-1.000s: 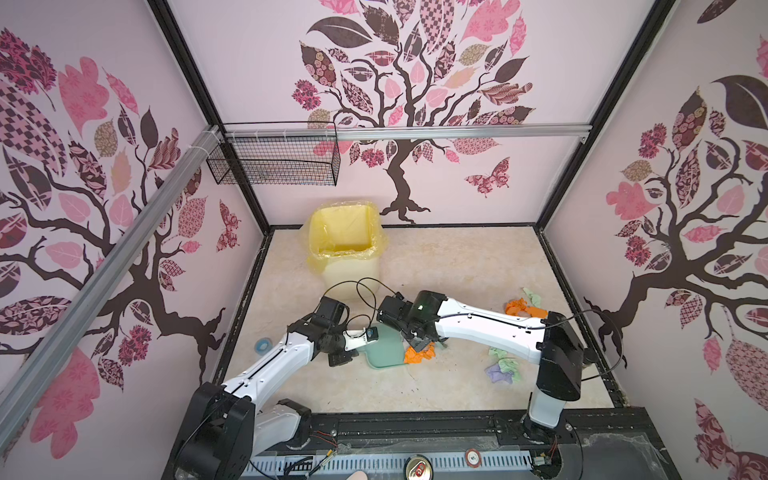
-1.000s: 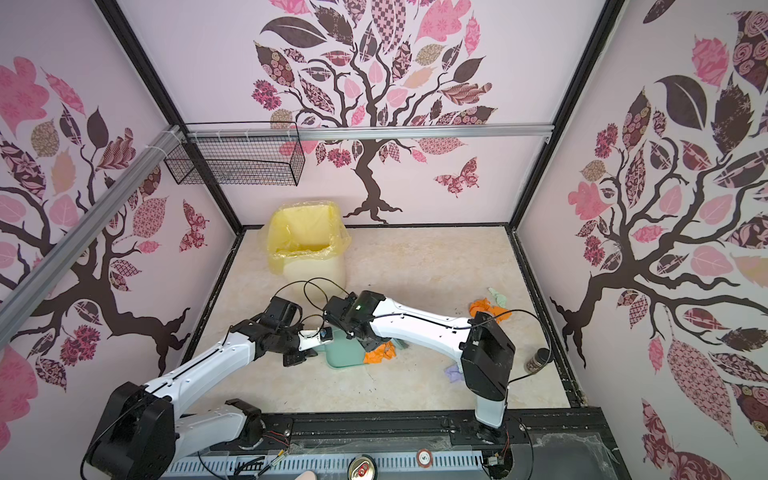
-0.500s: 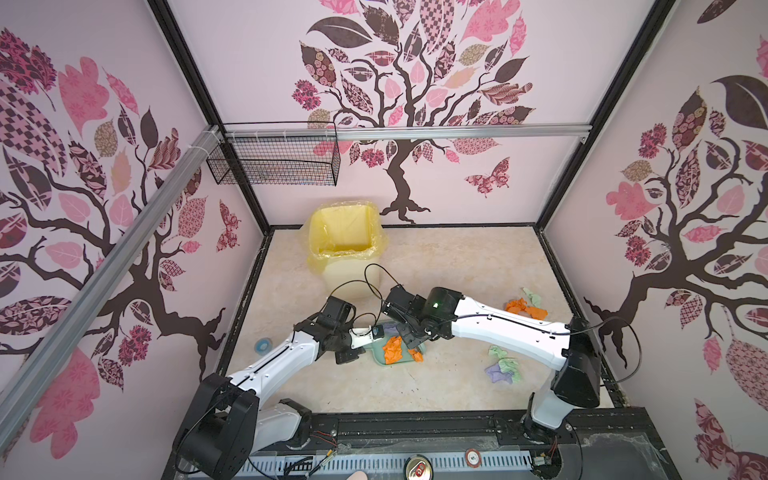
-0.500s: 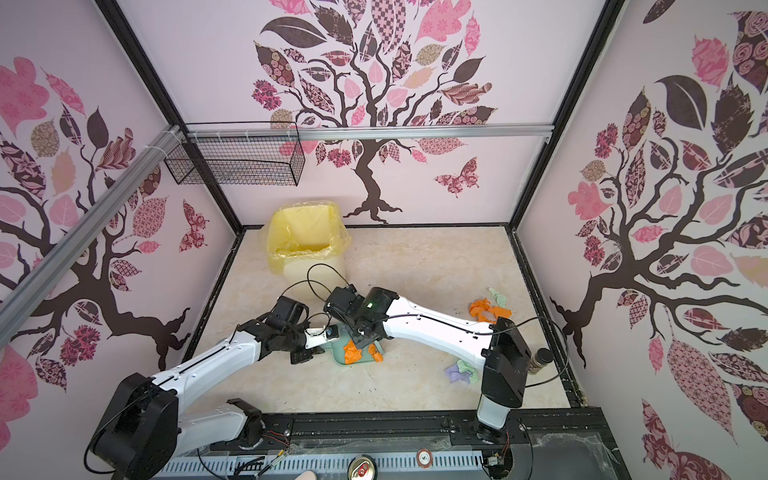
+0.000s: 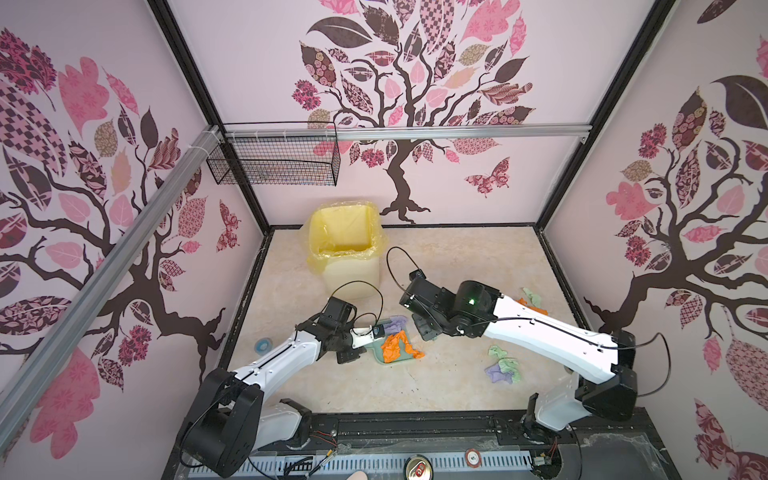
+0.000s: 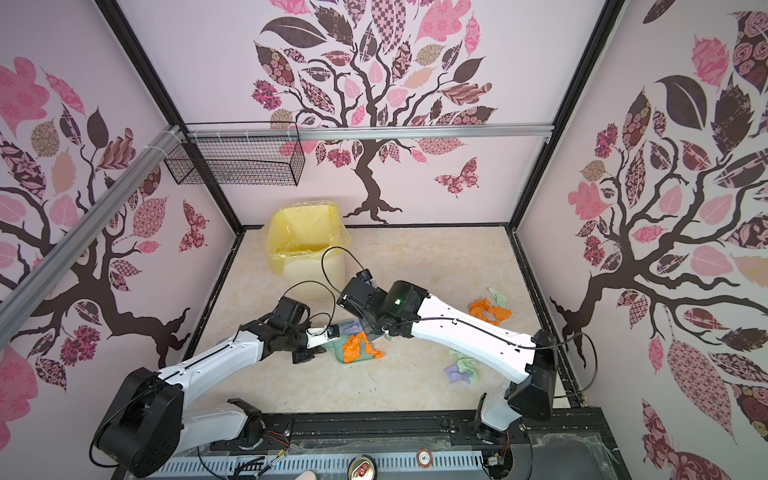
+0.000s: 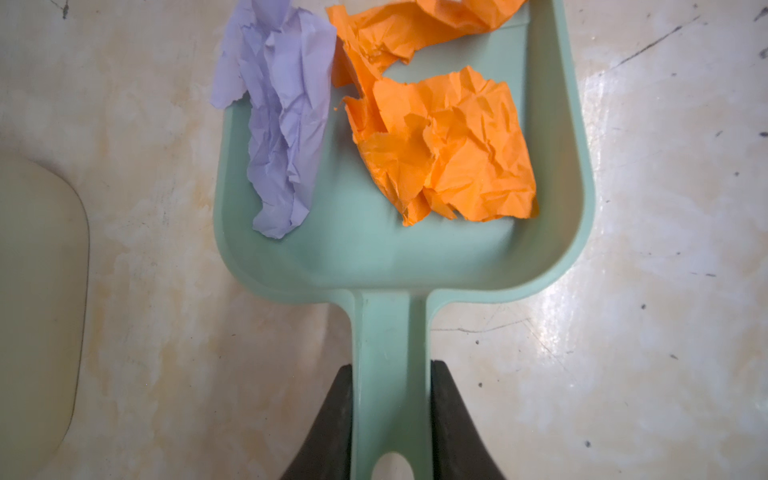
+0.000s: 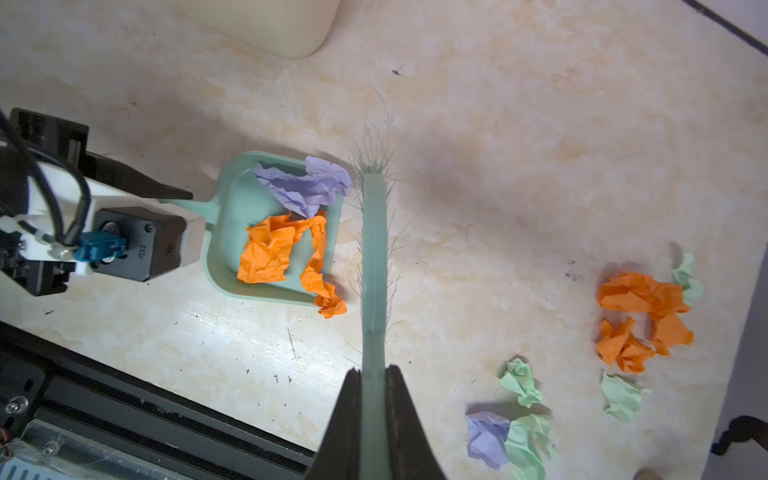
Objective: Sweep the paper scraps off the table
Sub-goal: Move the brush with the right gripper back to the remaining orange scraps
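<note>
Right wrist, brush [image 8: 374,249] beside dustpan [image 8: 232,208] lip, open table [image 8: 540,145] beyond

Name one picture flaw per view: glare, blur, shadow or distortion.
Left wrist view: glare whitens the table beside the dustpan; right wrist view: the brush bristles look smeared, the jaws soft; both top views: the wide lens splays the black posts.

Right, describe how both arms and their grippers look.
Both the left arm and right arm have white link shells with black joints and looping black cables. A green light glows on the right one. The left gripper and right gripper have black, tapering fingers.
</note>
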Tool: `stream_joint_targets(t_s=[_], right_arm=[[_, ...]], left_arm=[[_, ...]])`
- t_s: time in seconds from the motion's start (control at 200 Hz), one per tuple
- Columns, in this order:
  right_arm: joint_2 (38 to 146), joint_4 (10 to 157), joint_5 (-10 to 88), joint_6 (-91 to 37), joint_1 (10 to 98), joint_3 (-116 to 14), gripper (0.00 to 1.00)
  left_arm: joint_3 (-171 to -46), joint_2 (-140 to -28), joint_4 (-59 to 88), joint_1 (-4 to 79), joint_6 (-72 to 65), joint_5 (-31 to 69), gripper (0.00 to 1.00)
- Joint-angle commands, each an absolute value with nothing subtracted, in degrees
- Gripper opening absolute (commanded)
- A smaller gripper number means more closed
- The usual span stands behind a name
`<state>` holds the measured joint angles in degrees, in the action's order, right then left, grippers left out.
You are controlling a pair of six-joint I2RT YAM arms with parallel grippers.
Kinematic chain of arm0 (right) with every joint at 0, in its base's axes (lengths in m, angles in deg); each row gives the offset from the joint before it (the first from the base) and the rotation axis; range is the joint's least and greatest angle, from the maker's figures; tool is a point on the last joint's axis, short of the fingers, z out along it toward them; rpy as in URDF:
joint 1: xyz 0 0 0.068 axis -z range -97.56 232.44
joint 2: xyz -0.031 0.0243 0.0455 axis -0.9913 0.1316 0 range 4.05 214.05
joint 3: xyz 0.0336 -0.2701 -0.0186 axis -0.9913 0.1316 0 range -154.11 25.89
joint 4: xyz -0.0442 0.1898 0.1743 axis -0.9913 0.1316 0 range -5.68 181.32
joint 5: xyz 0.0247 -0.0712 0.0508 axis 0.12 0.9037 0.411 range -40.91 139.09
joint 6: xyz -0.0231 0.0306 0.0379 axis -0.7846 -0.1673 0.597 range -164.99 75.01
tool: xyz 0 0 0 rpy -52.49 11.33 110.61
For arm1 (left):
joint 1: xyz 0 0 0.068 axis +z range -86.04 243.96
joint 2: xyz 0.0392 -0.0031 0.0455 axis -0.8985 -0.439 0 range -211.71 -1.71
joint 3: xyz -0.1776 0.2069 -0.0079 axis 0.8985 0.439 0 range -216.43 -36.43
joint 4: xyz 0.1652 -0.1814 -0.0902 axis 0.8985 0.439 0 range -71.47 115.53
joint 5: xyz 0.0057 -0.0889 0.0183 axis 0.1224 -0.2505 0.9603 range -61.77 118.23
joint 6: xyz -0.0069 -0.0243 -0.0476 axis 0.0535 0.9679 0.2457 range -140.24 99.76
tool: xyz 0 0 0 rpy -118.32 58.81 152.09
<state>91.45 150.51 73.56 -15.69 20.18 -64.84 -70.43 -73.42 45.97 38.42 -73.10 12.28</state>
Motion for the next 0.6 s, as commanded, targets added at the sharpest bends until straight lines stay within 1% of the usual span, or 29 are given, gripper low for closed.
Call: stream_joint_targets(t_s=[0.0, 0.1, 0.175, 0.24, 0.325, 0.42, 0.51, 0.595], right_arm=[[89.24, 161.09, 82.64, -13.08, 22.21, -67.35, 0.00], [88.13, 167.24, 88.95, -12.94, 28.74, -65.45, 0.00], [86.20, 166.00, 92.15, -16.74, 36.57, -61.14, 0.00], [84.73, 161.42, 93.36, -22.25, 44.07, -57.07, 0.00], [83.36, 151.69, 93.22, -31.05, 54.29, -51.93, 0.00], [84.34, 144.26, 96.31, -38.02, 62.37, -48.70, 0.00], [85.86, 135.34, 98.09, -44.85, 66.40, -45.18, 0.00], [88.64, 129.82, 99.03, -48.28, 68.52, -43.29, 0.00]], left_arm=[[-68.67, -73.12, 46.80, 38.25, -74.61, 11.19, 0.00], [-67.93, -71.77, 48.07, 38.18, -75.75, 9.88, 0.00], [-67.36, -70.56, 48.30, 38.21, -76.18, 9.27, 0.00], [-67.52, -70.22, 48.77, 38.20, -76.42, 9.33, 0.00], [-67.96, -70.59, 49.66, 38.22, -76.84, 9.22, 0.00], [-68.24, -71.22, 49.71, 38.21, -76.90, 9.24, 0.00], [-68.32, -71.24, 49.73, 38.22, -76.84, 9.24, 0.00], [-68.25, -70.93, 49.74, 38.21, -76.70, 9.02, 0.00]])
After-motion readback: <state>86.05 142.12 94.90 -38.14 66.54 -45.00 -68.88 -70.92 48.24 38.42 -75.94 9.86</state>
